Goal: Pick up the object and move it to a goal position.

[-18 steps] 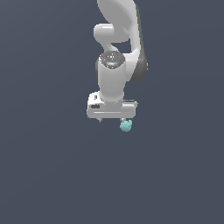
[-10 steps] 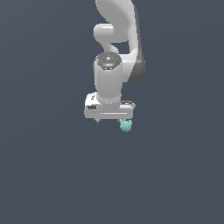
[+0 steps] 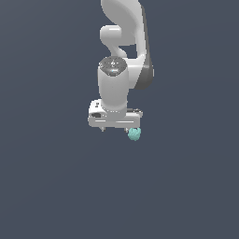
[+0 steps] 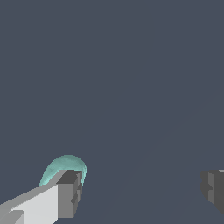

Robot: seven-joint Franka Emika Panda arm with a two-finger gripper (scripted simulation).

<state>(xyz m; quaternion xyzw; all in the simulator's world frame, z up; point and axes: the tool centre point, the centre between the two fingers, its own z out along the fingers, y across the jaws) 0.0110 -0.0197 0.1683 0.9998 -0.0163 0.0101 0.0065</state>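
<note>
Since the earlier frames your arm has sunk a little and swung slightly, while the ball has stayed put. Your gripper (image 3: 116,128) stands wide, holding nothing; in the wrist view one finger (image 4: 65,194) hides part of the object (image 4: 65,168), which lies outside the gap, not between the pads. In the exterior view the teal ball (image 3: 134,134) sits at about 4 o'clock from the hand's middle. It looks small, light and likely to roll, though that's a guess; centre over it and close across its widest part.
</note>
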